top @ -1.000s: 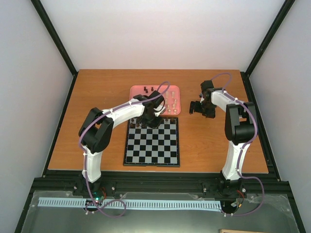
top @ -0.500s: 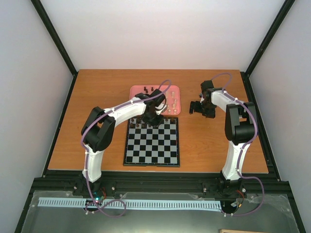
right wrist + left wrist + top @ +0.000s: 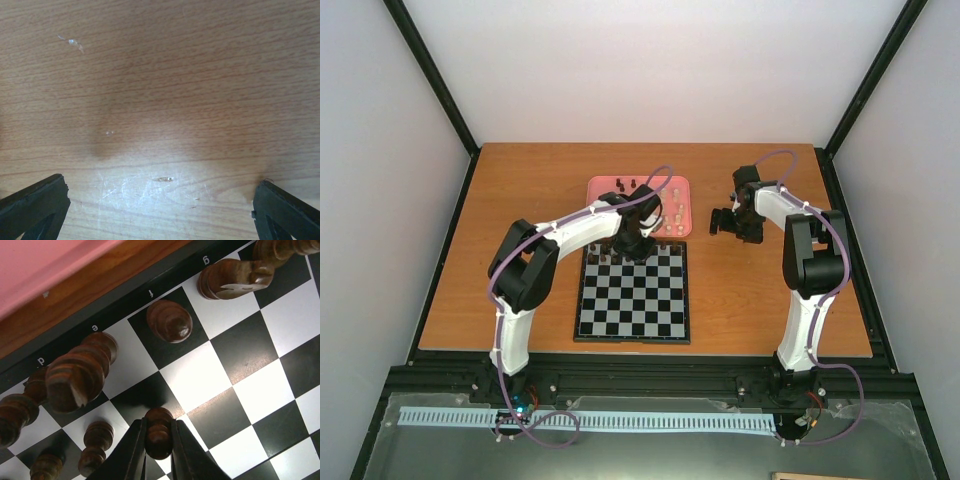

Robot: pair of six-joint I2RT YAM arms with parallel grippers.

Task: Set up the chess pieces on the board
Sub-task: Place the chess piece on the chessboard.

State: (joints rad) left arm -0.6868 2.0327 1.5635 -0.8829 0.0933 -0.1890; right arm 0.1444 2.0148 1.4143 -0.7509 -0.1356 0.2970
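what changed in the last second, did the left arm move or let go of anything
The left gripper edged slightly toward the far edge of the board, mostly in the first half second. It is shut on a dark pawn, and no release is visible. The right gripper stayed open over the bare table. The pieces in the pink tray and on the board's far rows look unchanged.
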